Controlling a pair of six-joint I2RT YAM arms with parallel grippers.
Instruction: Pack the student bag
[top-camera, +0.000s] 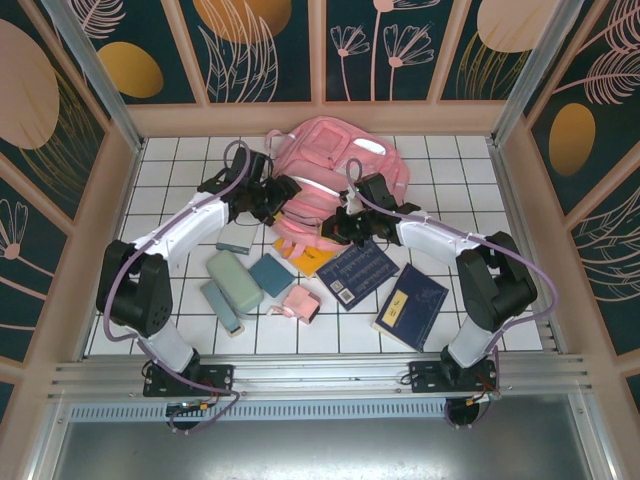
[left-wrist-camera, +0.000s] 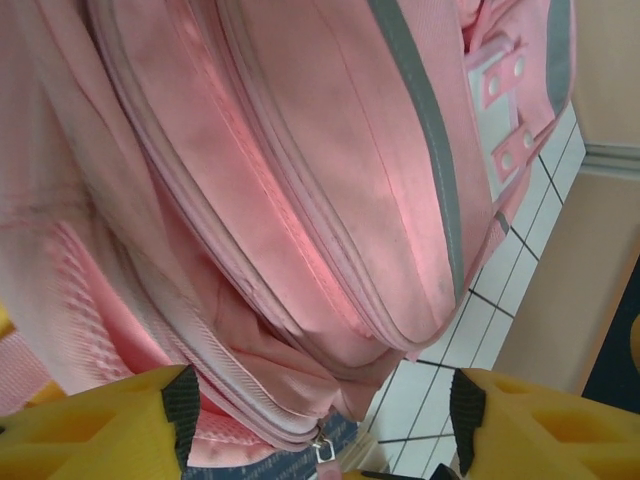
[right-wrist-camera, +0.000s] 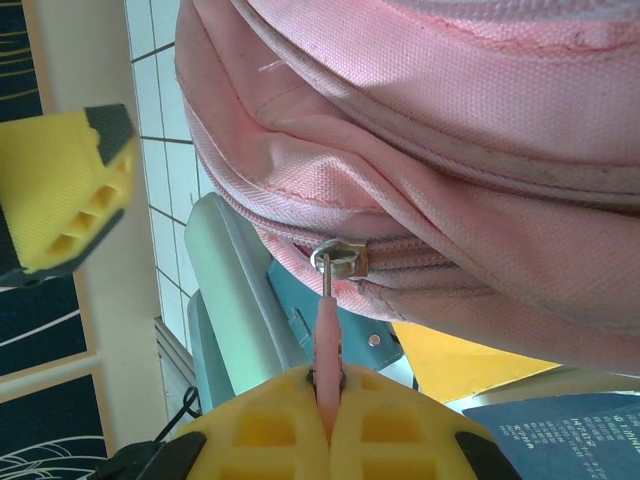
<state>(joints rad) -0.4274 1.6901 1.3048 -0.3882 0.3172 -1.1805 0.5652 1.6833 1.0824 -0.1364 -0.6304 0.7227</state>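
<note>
Bag (top-camera: 335, 165): lies at the back middle of the table (top-camera: 180, 330), between the two grippers; books and cases are spread just in front of it
Left gripper (left-wrist-camera: 322, 405): jaws wide apart; nothing held; the bag's side panel is close ahead of the fingers
Right gripper (right-wrist-camera: 330, 400): closed tight on the pink zip tab (right-wrist-camera: 327, 340); the tab runs straight up to the metal slider (right-wrist-camera: 338, 260) on the bag's lower seam
Feel: likely soft and floppy; light while unpacked; not fragile; woven cloth should give fair grip
Behaviour under pull: probably sags and slides over the tiles rather than resisting
Where to hold: the tab for the zip; a fold or seam beside the zip track for bracing
Risk: the tab is thin and could slip out; an unbraced bag may drag along with the slider
</note>
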